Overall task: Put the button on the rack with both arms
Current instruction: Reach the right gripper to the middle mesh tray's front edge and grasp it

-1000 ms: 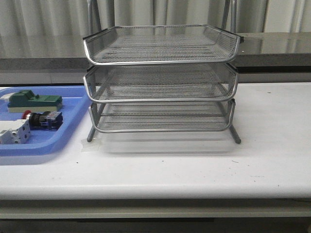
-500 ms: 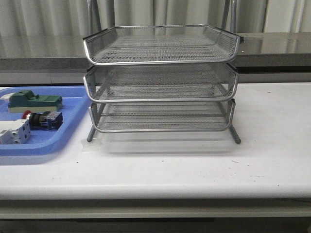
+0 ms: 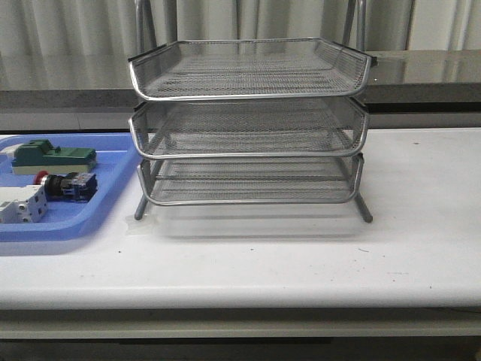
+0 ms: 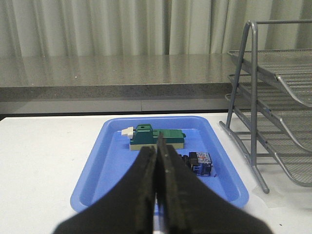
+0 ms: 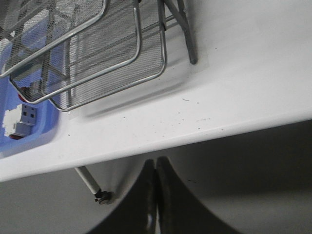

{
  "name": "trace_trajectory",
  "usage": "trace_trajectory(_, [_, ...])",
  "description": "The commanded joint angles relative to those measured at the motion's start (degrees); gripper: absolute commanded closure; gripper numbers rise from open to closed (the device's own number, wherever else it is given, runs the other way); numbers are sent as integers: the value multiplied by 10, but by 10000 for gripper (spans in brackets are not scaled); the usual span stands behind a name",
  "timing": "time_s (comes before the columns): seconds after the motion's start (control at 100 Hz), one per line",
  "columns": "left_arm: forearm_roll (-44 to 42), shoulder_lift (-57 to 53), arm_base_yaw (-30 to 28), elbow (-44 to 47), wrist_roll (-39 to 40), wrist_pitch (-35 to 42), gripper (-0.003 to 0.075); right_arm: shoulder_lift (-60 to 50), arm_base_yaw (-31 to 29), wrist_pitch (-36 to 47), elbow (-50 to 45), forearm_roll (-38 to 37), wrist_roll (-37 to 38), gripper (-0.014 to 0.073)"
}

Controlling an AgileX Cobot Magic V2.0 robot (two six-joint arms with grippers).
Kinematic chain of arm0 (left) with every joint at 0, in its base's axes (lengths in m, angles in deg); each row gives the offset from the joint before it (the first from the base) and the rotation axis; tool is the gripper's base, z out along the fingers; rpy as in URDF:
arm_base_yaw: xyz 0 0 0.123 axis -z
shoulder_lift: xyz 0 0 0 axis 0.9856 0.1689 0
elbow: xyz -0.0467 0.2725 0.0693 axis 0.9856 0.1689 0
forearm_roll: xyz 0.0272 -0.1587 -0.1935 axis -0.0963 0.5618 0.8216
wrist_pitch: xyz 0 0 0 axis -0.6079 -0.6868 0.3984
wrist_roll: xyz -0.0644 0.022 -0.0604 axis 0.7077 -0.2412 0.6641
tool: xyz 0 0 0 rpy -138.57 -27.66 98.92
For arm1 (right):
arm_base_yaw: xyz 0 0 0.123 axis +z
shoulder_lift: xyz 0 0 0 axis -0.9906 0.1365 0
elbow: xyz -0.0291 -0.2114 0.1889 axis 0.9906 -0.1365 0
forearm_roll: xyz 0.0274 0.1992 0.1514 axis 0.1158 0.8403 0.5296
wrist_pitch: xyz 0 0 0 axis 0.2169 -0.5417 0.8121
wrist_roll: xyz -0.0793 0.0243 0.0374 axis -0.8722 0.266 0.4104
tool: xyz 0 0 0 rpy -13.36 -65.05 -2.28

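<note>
Hiding button [image 4: 201, 162] (behind left tool [image 4: 157, 146])

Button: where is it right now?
In the front view the button lies in the blue tray left of the rack, between the green block and the white block.

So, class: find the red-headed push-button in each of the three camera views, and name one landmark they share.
Front view: the button lies in the blue tray, left of the rack.
Left wrist view: partly hidden behind the shut left gripper.
Right wrist view: only a red bit behind the rack's mesh.
Shared landmark: the blue tray.
</note>
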Motion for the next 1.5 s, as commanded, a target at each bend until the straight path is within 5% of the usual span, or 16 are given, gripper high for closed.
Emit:
trace_trajectory(0.0, [2,-18,0,25,3,45,740,20,-3,47,21,48,-3,589])
trace_trajectory(0.19, [2,-18,0,25,3,45,740,43,-3,73,21,119,-46,231])
trace_trajectory(0.26, [2,-18,0,25,3,45,740,49,-3,95,21,155,-78,163])
trace_trajectory(0.44, [2,-18,0,25,3,45,740,97,-3,124,21,309,-208,162])
trace_trajectory(0.66, [2,-18,0,25,3,45,740,214,-3,118,21,559,-454,162])
trace_trajectory(1.04, [2,-18,0,25,3,45,740,407,-3,36,23,808,-697,162])
trace_trajectory(1.489, [2,-18,0,25,3,45,740,529,-3,-36,105,814,-727,162])
